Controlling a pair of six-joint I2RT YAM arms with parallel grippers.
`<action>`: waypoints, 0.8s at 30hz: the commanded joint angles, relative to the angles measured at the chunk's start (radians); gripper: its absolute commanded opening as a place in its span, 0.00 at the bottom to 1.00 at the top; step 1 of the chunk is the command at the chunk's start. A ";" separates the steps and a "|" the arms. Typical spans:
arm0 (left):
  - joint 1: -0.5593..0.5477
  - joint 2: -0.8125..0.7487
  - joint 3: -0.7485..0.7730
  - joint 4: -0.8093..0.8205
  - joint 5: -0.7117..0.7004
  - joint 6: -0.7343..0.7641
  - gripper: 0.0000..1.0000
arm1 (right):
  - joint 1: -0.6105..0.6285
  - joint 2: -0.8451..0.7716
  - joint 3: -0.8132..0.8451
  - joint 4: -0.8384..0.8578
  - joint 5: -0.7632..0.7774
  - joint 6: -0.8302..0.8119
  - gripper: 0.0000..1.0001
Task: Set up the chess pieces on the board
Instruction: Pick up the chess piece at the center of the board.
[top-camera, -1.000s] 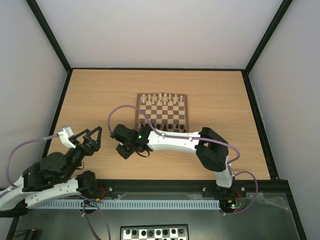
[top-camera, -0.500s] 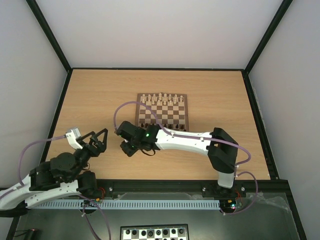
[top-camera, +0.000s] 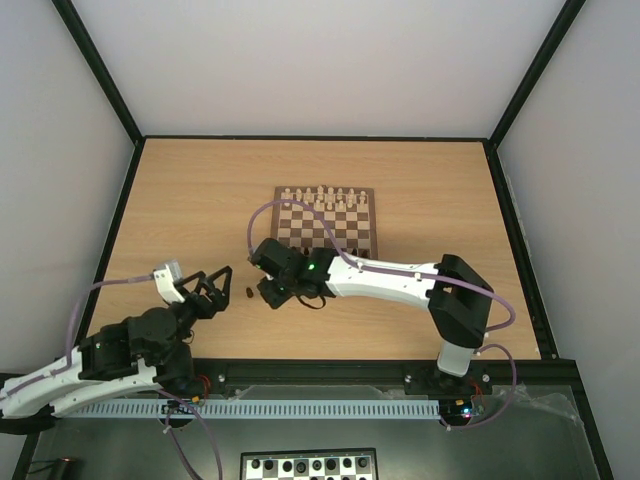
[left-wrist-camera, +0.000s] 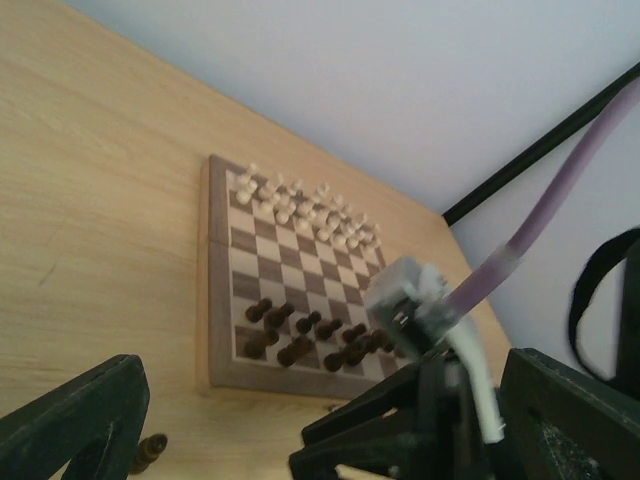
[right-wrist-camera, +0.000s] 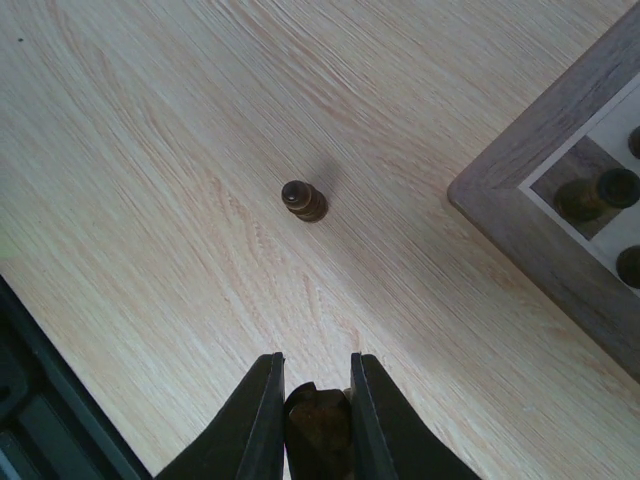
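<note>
The board lies mid-table, cream men on its far rows and dark chess pieces crowded on its near rows. One dark piece stands alone on the table just off the board's near left corner; the right wrist view has this piece ahead of the fingers. My right gripper hovers beside it, shut on another dark piece, of which only the top shows. My left gripper is open and empty just left of the loose piece.
The right arm stretches across the table in front of the board's near edge. Its wrist is a short way to the right of my left fingers. A black frame rail runs along the table's near edge.
Both grippers have moved right. The right one has come off the loose dark piece, which now shows on the table. The left one has closed in on that piece.
</note>
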 joint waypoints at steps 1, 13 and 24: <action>0.006 -0.010 -0.054 0.027 0.025 -0.040 0.99 | -0.026 -0.068 -0.032 0.007 -0.059 0.024 0.14; 0.007 -0.018 -0.087 0.037 0.042 -0.055 0.99 | -0.033 -0.057 -0.072 0.054 -0.130 0.047 0.14; 0.006 0.010 -0.194 0.149 0.087 -0.056 1.00 | -0.042 -0.065 -0.060 0.013 -0.109 0.047 0.14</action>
